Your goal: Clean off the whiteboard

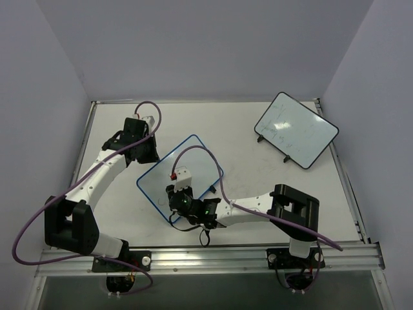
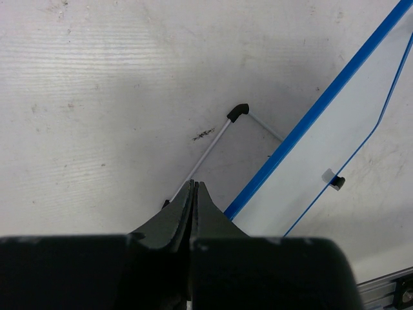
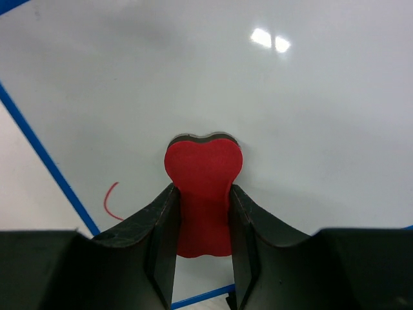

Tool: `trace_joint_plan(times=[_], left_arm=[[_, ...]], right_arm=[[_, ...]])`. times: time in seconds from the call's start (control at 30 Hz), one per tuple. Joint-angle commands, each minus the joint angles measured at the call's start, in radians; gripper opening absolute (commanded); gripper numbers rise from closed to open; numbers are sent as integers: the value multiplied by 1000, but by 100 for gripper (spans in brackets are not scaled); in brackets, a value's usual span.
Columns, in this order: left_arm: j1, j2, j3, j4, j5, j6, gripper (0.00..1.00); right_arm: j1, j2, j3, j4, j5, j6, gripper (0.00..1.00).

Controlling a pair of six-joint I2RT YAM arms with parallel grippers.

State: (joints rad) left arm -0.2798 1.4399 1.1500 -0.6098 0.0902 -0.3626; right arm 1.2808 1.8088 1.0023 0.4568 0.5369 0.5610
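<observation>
The blue-framed whiteboard (image 1: 193,169) stands tilted in the middle of the table. It also fills the right wrist view (image 3: 258,84), where a short red curved mark (image 3: 110,201) remains near its left blue edge. My right gripper (image 3: 201,197) is shut on a red eraser (image 3: 203,194), whose dark felt side rests against the board. In the top view the right gripper (image 1: 182,201) is over the board's near part. My left gripper (image 2: 194,188) is shut and empty, beside the board's far left edge (image 2: 310,116), near its wire leg with a black foot (image 2: 237,113).
A second, black-framed whiteboard (image 1: 295,128) with faint marks stands at the table's far right. The metal rail (image 1: 213,257) holding the arm bases runs along the near edge. Purple cables loop over both arms.
</observation>
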Motion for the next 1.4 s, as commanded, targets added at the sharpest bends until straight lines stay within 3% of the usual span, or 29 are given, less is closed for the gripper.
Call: trace_joint_plan(times=[0.0,0.4,0.87,1.37], left_arm=[[-4,-38,-6,12,17,-6,2],[-13,-56,-10,16,17,-6,2],[-21,-58,-12,19,17,-4,2],[-30,-56,-7,15,10,1,2]], right_arm=[[-63,21,-71,-109,83,31,18],[-60,27,-99,-55,141,45,18],[95,129,33,17,117,-22,18],[103,181,176,-10,69,-144,19]])
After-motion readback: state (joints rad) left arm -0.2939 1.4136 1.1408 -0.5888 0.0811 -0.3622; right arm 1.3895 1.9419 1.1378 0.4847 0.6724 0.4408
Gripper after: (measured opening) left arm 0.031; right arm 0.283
